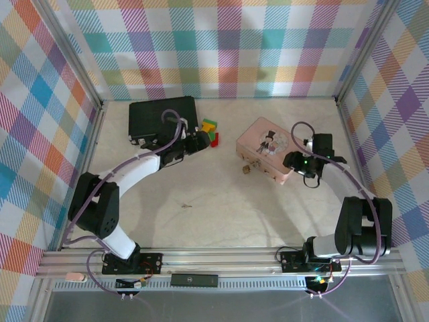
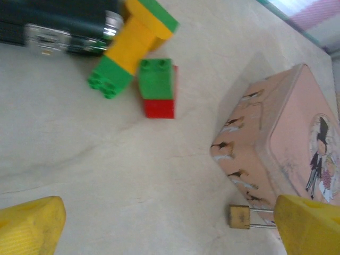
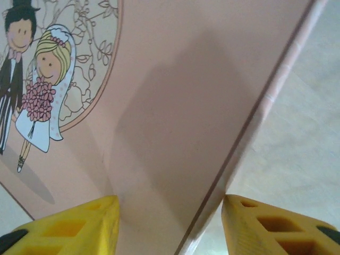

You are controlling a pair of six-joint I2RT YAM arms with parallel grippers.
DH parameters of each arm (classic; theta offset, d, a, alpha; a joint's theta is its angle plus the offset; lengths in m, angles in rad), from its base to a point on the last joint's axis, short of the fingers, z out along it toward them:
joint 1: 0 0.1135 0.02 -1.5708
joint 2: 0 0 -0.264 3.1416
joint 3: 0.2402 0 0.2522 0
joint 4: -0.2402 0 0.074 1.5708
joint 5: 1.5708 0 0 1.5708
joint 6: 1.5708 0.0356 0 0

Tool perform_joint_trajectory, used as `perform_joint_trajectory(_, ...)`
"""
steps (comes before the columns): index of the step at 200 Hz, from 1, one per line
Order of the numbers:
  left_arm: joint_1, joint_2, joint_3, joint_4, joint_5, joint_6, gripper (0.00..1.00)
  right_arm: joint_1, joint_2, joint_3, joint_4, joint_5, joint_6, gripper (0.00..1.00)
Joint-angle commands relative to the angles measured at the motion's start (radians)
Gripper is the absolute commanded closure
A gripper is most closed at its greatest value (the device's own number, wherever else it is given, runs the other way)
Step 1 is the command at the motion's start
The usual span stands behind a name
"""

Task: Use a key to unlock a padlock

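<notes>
The padlock (image 2: 240,217) lies on the table (image 1: 221,215), just beside the tin's (image 1: 265,151) near wall. In the left wrist view its brass body is plain, but the far end of its shackle is hidden behind a yellow finger (image 2: 308,223). From above the padlock (image 1: 246,170) is a small blurred dot.

The left gripper (image 2: 170,228) stands wide, holding nothing, with both tips cut off by the picture's edge. It sits near the blocks (image 2: 143,58) and the black case (image 2: 58,21), which is also cut off.

The right gripper (image 3: 170,228) is spread too, at the tin's right corner (image 1: 293,161). The lid's edge runs between its fingers (image 3: 69,228); whether they touch the tin cannot be told.

A thin speck (image 1: 186,205) lies on bare table, too small to name.
</notes>
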Motion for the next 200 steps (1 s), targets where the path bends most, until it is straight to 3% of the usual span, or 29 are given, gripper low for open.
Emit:
perform_joint_trajectory(1,-0.038,0.072,0.069,0.045,0.065,0.029,0.0,-0.047,-0.038,-0.032,-0.059,-0.044,-0.045,0.42)
perform_joint_trajectory(29,-0.072,0.197,0.209,0.067,0.124,0.046,0.0,-0.054,-0.014,-0.004,-0.023,-0.122,-0.02,0.19)
perform_joint_trajectory(69,-0.118,0.363,0.388,0.052,0.168,0.079,0.0,-0.052,0.086,0.059,0.044,-0.137,0.019,0.14)
perform_joint_trajectory(93,-0.131,0.431,0.457,0.024,0.201,0.084,0.0,-0.052,0.173,0.11,0.072,-0.168,-0.006,0.16)
perform_joint_trajectory(138,-0.132,0.375,0.407,-0.015,0.157,0.141,0.0,-0.032,0.303,0.197,0.026,-0.246,-0.152,0.34)
perform_joint_trajectory(200,-0.125,0.19,0.215,-0.053,0.132,0.123,0.0,0.009,0.388,0.259,0.04,-0.27,-0.26,0.38)
